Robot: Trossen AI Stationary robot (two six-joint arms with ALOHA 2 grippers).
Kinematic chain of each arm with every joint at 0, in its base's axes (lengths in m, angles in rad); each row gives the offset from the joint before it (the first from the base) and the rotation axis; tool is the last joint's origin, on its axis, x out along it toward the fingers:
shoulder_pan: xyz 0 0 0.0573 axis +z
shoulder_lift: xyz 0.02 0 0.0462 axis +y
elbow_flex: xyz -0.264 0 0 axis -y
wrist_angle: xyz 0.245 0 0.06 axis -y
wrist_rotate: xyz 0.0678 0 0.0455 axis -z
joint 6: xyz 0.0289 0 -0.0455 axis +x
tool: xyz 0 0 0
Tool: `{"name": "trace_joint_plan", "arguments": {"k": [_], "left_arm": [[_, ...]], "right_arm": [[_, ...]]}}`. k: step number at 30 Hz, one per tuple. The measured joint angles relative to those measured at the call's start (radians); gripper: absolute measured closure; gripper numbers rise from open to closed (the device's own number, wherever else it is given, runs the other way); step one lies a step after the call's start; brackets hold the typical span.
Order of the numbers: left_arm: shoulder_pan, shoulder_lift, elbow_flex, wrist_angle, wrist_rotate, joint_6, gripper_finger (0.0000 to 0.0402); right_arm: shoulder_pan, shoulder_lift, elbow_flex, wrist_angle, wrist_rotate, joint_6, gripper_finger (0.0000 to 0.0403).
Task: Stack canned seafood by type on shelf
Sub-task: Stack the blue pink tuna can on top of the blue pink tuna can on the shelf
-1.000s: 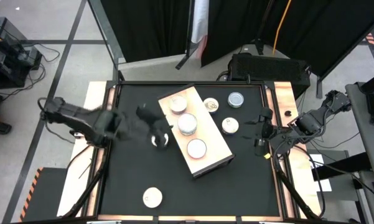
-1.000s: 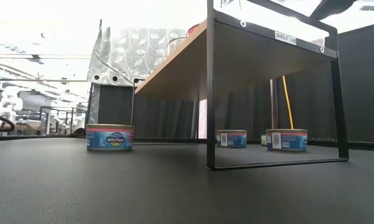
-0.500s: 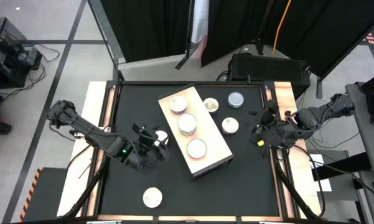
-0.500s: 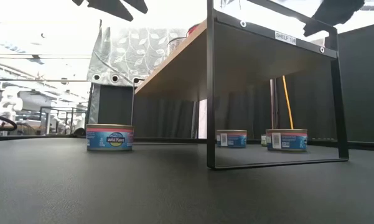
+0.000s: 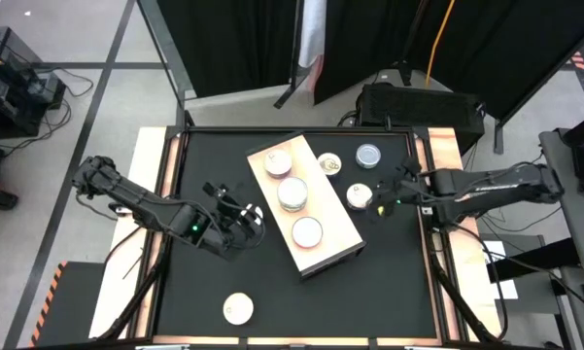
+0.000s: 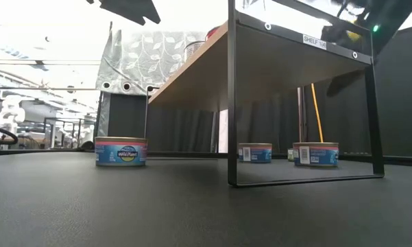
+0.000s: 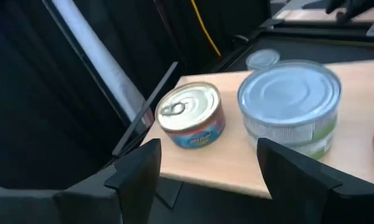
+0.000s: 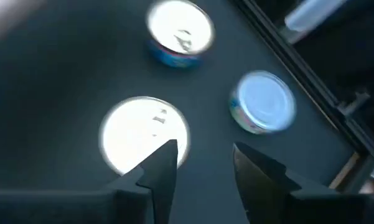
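The light-wood shelf (image 5: 330, 243) stands slantwise mid-table on a black frame (image 6: 232, 103). On it, three tins rest in a row (image 5: 278, 162) (image 5: 292, 193) (image 5: 307, 231). Three more tins sit on the table to its right (image 5: 329, 162) (image 5: 367, 155) (image 5: 359, 196). One lies near the front edge (image 5: 238, 308). My left gripper (image 5: 241, 220) hovers open just left of the shelf, facing a small tin (image 7: 190, 115) and a taller one (image 7: 289, 106). My right gripper (image 8: 202, 171) hangs open above the white-topped tin (image 8: 144, 134), touching nothing.
The shelf's black frame legs reach down to the tabletop (image 6: 301, 180). In the right wrist view a blue-lidded tin (image 8: 262, 102) and a silver one (image 8: 179, 31) lie beyond the fingers. Bare black tabletop (image 5: 389, 292) lies to the front right. Wooden side rails (image 5: 437, 156) border the table.
My right gripper has swung in from the table's right edge toward the tins beside the shelf and has sunk. My left gripper has come down beside the shelf's left edge and rolled. No tin has moved.
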Motion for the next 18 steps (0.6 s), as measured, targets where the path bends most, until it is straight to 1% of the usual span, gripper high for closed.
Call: {"name": "trace_joint_plan", "arguments": {"k": [2, 3, 6, 8, 11, 14, 18], "left_arm": [[0.001, 0.0, 0.0, -0.029, 0.001, -0.014, 0.0134], [0.001, 0.0, 0.0, -0.039, 0.002, -0.016, 0.0134], [0.015, 0.0, 0.0, -0.053, 0.002, -0.012, 0.0134], [0.028, 0.0, 0.0, -0.061, 0.002, -0.012, 0.0134], [0.047, 0.0, 0.0, -0.072, 0.003, -0.008, 0.0134], [0.061, 0.0, 0.0, -0.072, 0.016, -0.007, 0.0134], [0.067, 0.0, 0.0, -0.087, 0.063, -0.002, 0.0134]], "right_arm": [[-0.048, 0.0, -0.03, 0.026, -0.041, -0.032, 0.0262], [-0.074, 0.001, -0.044, 0.05, -0.088, -0.057, 0.0266], [-0.137, 0.002, -0.077, 0.155, -0.273, -0.122, 0.0278], [-0.175, 0.009, -0.091, 0.187, -0.354, -0.145, 0.0287], [-0.222, 0.028, -0.095, 0.169, -0.399, -0.158, 0.0303], [-0.241, 0.052, -0.095, 0.135, -0.439, -0.155, 0.0322], [-0.236, 0.084, -0.099, 0.108, -0.442, -0.143, 0.0347]]}}
